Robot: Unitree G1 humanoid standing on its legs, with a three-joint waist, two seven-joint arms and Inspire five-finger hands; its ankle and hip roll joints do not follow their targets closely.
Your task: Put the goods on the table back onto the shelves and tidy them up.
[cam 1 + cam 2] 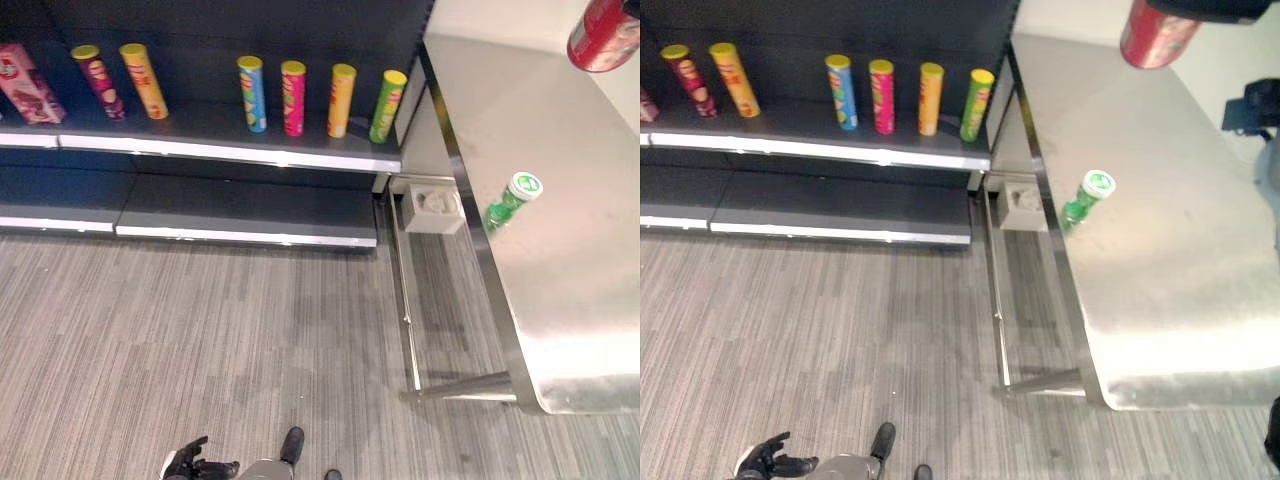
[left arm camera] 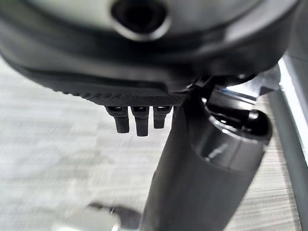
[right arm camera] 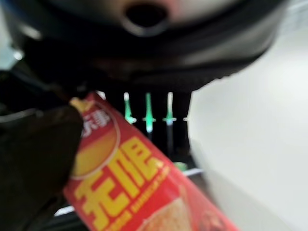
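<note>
Right hand point(image 3: 43, 144) is gripping a red can point(image 3: 139, 187), thumb and fingers wrapped round it; from the head views the can is held up over the far end of the worktop point(image 1: 560, 300), clear of the surface. Left hand point(image 1: 190, 465) hangs low by the floor, fingers straight/relaxed, holding nothing.

Still on the worktop: one green can point(image 1: 512, 201), standing near the edge closest to the shelf point(image 1: 230, 150). Small white box point(image 1: 434, 208) sits on the floor just beside the worktop leg, prob not part of the job.

Shelf top level has a row of cans upright: yellow-lidded blue point(image 1: 252, 93), pink point(image 1: 293, 97), orange point(image 1: 341, 100), green point(image 1: 388, 105), plus two more at the left point(image 1: 145, 80) and a pink pack point(image 1: 30, 85) at the far left. Lower level looks bare.

Step, imo: carry phase, red can picked, not yet shelved. Next needs a turn toward the shelf, then set the can down upright in the gap betw the left pair and the blue one, or at the row end. Keep it vertical, release only once seated. Green can after that.
</note>
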